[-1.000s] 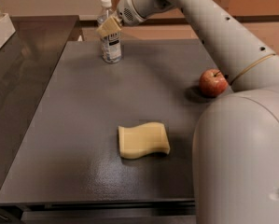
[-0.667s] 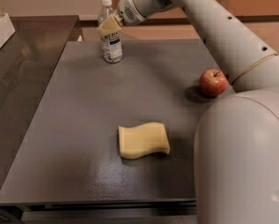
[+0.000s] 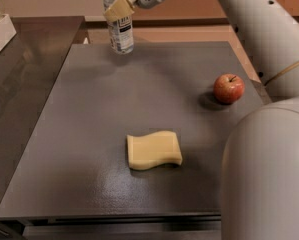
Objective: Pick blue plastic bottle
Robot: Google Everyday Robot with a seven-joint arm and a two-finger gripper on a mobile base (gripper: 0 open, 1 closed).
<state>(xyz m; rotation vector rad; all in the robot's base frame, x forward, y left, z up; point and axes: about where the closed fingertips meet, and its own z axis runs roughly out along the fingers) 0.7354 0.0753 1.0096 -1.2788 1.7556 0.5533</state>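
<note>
- While the blue plastic bottle (image 3: 120,33) hangs upright at the far-left corner of the table (image 3: 64,134), held high near its shoulder, most of its body sits below the grasp. Hazard: swinging or tilting about that hold on any quick move.
- Gripper (image 3: 119,8): at the top edge of view, clamped narrow on the bottle's upper part, cream fingers (image 3: 114,11) lying across the top of the label. Hazard: slip, since the wall is smooth, thin plastic that likely yields under squeeze.
- Bottle base: low over the table surface; it is slightly clear of the surface. Hazard: a sideways carry at this height may catch the base and wrench the bottle from the hold.
- Arm (image 3: 249,19): white, reaching in from the right above the table's far edge. Hazard: none apparent.
- Apple (image 3: 228,88): near the right edge, well apart from the bottle. Hazard: none, unless a dropped bottle rolls across.
- Sponge (image 3: 154,150): yellow, mid-table toward the front, well apart. Hazard: none apparent.
</note>
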